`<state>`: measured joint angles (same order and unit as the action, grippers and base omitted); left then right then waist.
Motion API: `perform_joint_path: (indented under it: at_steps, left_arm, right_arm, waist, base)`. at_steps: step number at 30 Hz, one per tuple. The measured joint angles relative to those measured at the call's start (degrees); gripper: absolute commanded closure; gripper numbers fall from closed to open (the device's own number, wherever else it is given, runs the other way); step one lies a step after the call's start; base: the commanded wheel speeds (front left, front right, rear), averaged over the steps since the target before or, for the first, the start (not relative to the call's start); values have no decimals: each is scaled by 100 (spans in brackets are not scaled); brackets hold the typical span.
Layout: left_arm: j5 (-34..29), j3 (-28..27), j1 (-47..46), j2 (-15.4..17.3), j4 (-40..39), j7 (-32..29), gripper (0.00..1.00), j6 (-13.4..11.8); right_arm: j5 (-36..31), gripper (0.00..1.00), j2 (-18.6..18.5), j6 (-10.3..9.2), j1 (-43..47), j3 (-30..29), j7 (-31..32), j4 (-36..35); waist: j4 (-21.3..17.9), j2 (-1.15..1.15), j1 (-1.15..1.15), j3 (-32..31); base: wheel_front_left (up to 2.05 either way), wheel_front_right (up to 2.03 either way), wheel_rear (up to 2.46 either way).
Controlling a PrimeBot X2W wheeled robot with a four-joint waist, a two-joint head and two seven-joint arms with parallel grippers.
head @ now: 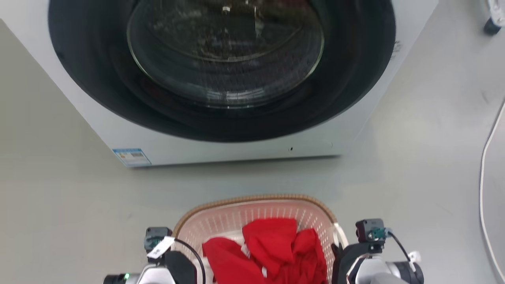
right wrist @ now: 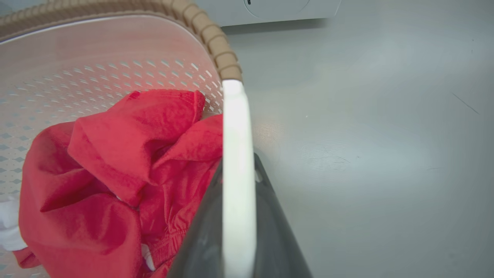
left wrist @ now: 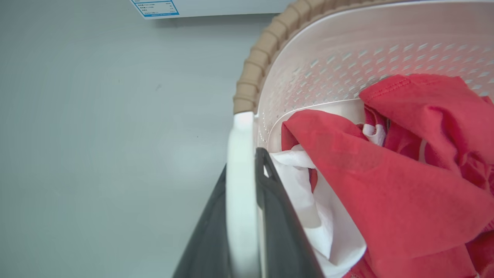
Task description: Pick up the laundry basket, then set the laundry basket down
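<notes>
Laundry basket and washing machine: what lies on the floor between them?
Nothing; the head view shows a bare stretch of grey floor between the laundry basket and the washing machine.

white washing machine with dark round door stands on pale grey floor.

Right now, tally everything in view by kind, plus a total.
washing machine: 1
laundry basket: 1
grippers: 2, left gripper and right gripper, each clamped on a white basket handle
red laundry heap: 1, pieces can't be told apart
white cloth: 1
floor cable: 1
Total: 7
</notes>
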<state>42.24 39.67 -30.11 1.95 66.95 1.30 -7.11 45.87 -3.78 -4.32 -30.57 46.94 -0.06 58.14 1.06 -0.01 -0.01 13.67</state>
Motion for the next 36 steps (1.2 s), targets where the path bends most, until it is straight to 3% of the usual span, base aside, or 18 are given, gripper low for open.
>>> perform_joint_path:
  at_steps: [17, 36]
  left_arm:
    - [60, 327, 476, 25, 81, -271, 100, 4]
    - [167, 421, 600, 55, 89, -332, 100, 4]
  right_arm:
    - [626, 100, 1, -210, 558, 558, 310, -73]
    - [995, 100, -4, -281, 558, 917, 359, -79]
  waist:
    - [-96, 0, 0, -1270]
    - [-96, 0, 1, -1398]
  base:
    - [0, 0, 0]
    - [0, 0, 0]
